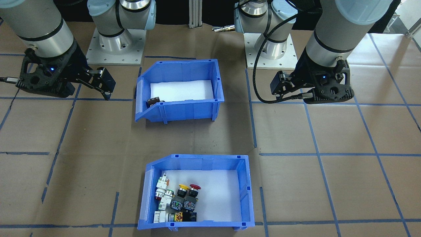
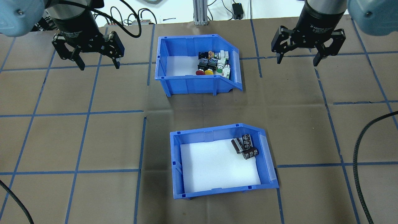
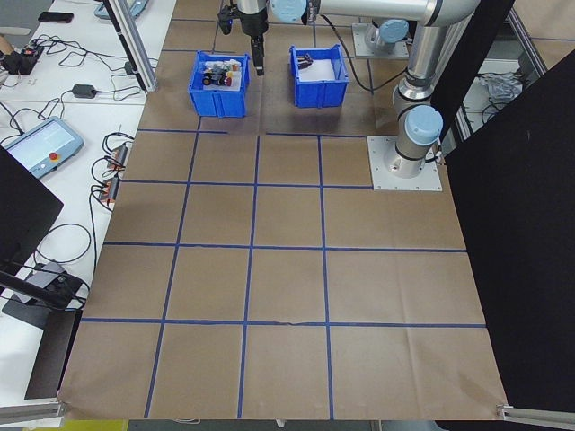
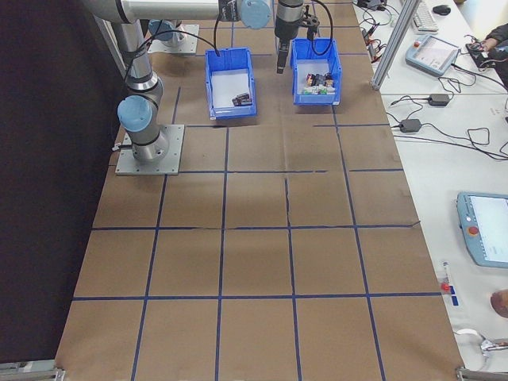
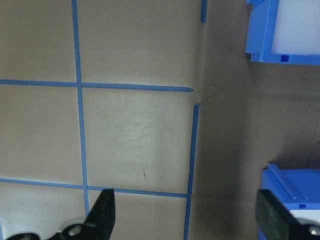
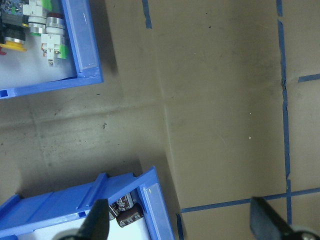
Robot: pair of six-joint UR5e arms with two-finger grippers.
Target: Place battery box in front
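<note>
Work surface: a table (image 3: 287,269) covered in brown paper, divided into squares by blue tape lines (image 3: 254,224). Black panels (image 3: 521,233) stand along one long side. White side benches (image 4: 452,159) carry cables (image 4: 413,119), a power adapter (image 4: 409,125) and teach pendants (image 4: 486,230). Lighting is even.

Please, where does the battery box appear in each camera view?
Front-facing: battery box, upper centre.
Overhead: lower centre.
Exterior left: top, right-hand bin.
Exterior right: top, left-hand bin.
Left wrist: blue corner, lower right.
Right wrist: bottom left.
Shared landmark: the switch bin beside it.
</note>
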